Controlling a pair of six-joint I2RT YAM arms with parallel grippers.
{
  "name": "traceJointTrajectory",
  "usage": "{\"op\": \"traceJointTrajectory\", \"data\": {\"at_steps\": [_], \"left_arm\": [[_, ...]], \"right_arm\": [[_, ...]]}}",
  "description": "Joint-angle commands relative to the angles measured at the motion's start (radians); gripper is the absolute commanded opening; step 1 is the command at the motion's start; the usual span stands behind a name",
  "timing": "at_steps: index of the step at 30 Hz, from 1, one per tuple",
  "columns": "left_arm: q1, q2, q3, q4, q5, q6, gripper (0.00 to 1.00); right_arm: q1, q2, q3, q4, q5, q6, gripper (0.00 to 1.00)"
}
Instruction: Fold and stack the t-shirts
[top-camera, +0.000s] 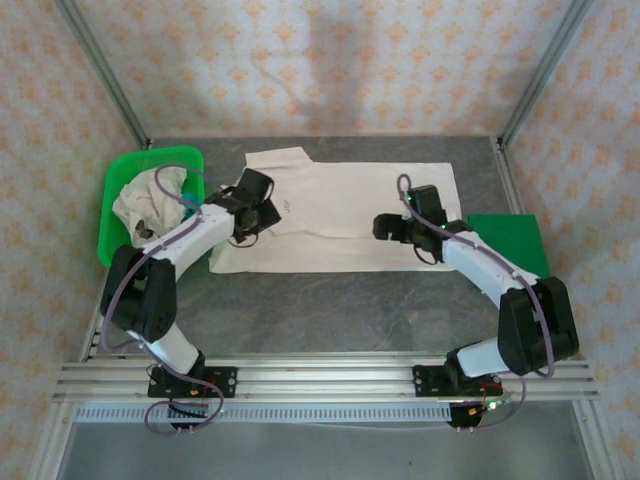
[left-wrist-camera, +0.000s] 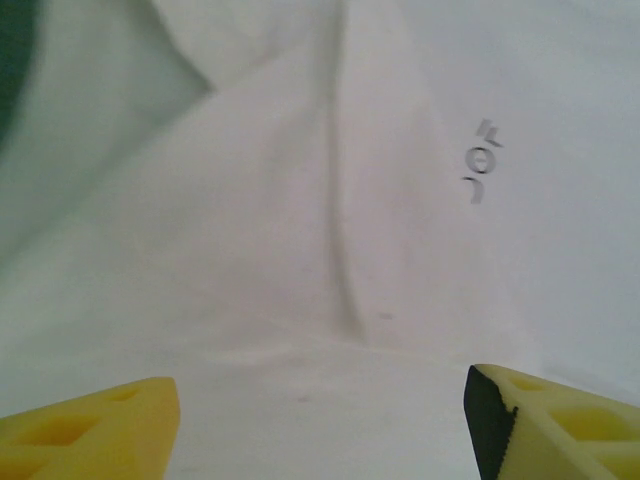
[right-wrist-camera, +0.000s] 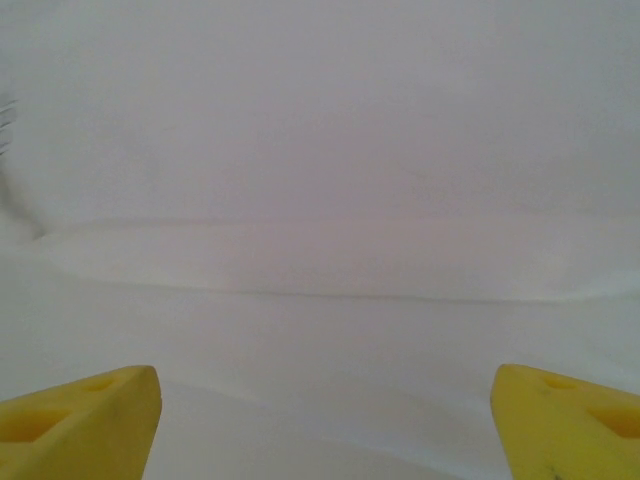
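Yellow-tipped and closest to my wrist cameras, my left fingers (top-camera: 258, 212) and right fingers (top-camera: 388, 228) both stand wide apart with nothing between them; neither has hold of anything. Under both lies the cream shirt (top-camera: 340, 250), spread sideways across the desk (top-camera: 350, 300). Its collar end is towards the green basket (top-camera: 118, 175) and its hem end is just beside the green mat (top-camera: 515, 240). My left fingers hover low near the chest, where the small dark print (left-wrist-camera: 480, 160) sits off to the right and a long crease (left-wrist-camera: 340, 250) runs away from me. My right fingers hang over plain cloth nearer the hem, above a soft ridge that looks like a folded edge. The other shirts (top-camera: 150, 200) are bunched in the basket, not yet folded.

As I judge it, this shirt is part-folded and the next grip decides how neat it ends up. If I come down on flat cloth rather than an edge, I may push it into a bunch or pinch one layer only, and the fold will open when I lift. If my two sides close at different depths or lift unevenly, the shirt will skew. My left arm reaches past the basket, so a wide swing could snag the cloth hanging at its rim.
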Motion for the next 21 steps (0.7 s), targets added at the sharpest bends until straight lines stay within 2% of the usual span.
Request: {"op": "traceJointTrajectory", "data": {"at_steps": [1, 5, 9, 18, 21], "left_arm": [[-0.028, 0.087, 0.048, 0.027, -0.010, -0.162, 0.69], [-0.037, 0.150, 0.048, 0.089, -0.006, -0.284, 0.63], [-0.040, 0.191, 0.075, 0.085, -0.022, -0.317, 0.57], [-0.040, 0.272, 0.121, 0.075, 0.008, -0.330, 0.32], [-0.040, 0.278, 0.129, 0.067, 0.006, -0.336, 0.30]], "right_arm": [[0.044, -0.078, -0.043, 0.093, -0.081, -0.128, 0.88], [0.087, -0.130, -0.048, 0.052, -0.167, -0.174, 0.91], [0.108, -0.184, -0.062, 0.036, -0.214, -0.185, 0.92], [0.109, -0.200, -0.066, 0.040, -0.193, -0.185, 0.92], [0.110, -0.200, -0.063, 0.037, -0.180, -0.187, 0.92]]}}
